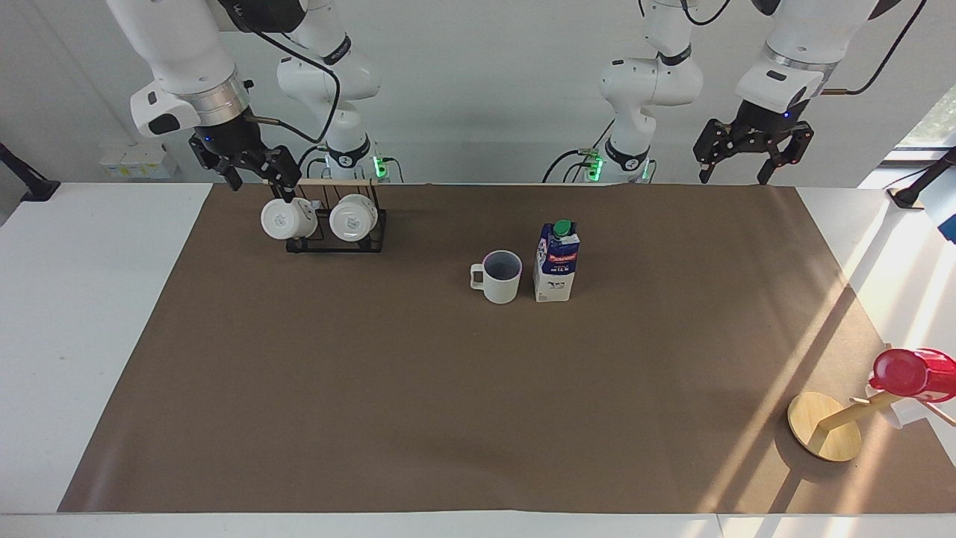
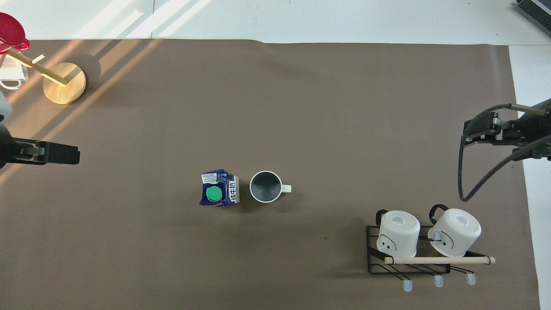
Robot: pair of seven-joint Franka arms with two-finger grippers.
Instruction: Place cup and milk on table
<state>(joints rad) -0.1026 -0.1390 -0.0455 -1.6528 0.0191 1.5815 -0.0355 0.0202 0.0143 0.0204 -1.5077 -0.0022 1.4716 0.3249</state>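
The cream-white cup (image 1: 500,277) (image 2: 265,186) stands upright on the brown mat of the table (image 1: 373,388), handle pointing toward the right arm's end. Right beside it, apart by a small gap, stands the milk (image 1: 557,262) (image 2: 218,188), a blue and white carton with a green cap. My right gripper (image 1: 260,187) hangs open and empty in the air over the right arm's end of the mat. My left gripper (image 1: 733,179) hangs open and empty over the left arm's end of the mat, well away from the milk.
A black wire rack (image 1: 336,237) near the right arm holds two white mugs (image 1: 354,217) tipped on their sides. At the left arm's end, farther from the robots, a wooden stand (image 1: 824,426) carries a red cup (image 1: 907,372).
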